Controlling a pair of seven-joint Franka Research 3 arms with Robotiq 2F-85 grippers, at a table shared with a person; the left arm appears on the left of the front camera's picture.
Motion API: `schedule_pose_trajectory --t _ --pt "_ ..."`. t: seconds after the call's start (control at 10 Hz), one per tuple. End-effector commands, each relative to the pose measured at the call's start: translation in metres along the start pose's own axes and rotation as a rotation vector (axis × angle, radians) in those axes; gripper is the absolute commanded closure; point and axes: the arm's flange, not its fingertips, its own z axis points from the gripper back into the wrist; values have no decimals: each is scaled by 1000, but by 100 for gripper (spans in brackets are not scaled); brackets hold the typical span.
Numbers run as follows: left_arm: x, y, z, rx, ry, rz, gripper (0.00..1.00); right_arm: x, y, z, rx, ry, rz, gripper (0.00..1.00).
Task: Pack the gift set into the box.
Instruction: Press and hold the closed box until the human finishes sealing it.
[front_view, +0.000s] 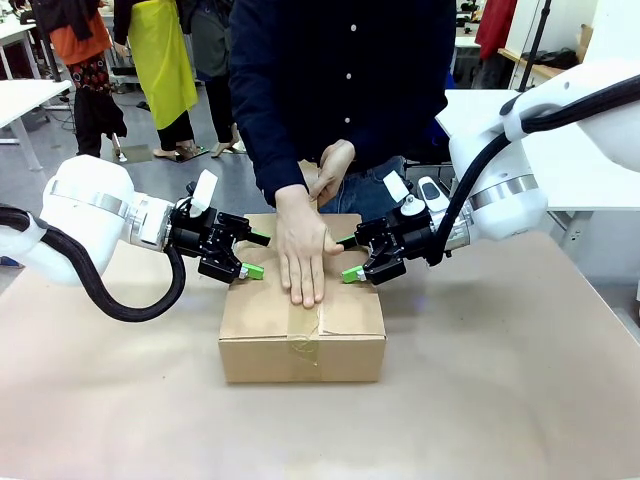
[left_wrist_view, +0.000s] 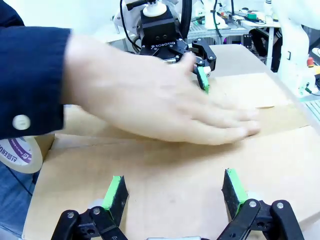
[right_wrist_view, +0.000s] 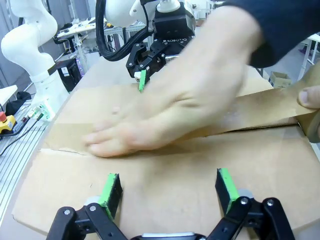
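Left gripper and right gripper face each other, jaws spread; contact seemingly unclear.

My left end effector spread at box left edge | my right end effector spread at right edge | person's hand between them, flat on taped lid | box on bench

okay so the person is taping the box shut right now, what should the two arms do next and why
Probably hold: keep the left tool and right tool open, pressing the flaps of the box. The hand is smoothing tape along the seam, and the strip looks uncut, so letting go could spring the flaps.
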Motion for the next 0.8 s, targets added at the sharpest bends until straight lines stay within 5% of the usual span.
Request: schedule_pose_trajectory --t 0.0,0.7 --pt "-3 -1 0 -14 5 -3 0 -4 2 -1 -8 -4 0 0" --pt "-3 -1 0 -14 5 -3 0 -4 2 -1 -8 -4 0 0"
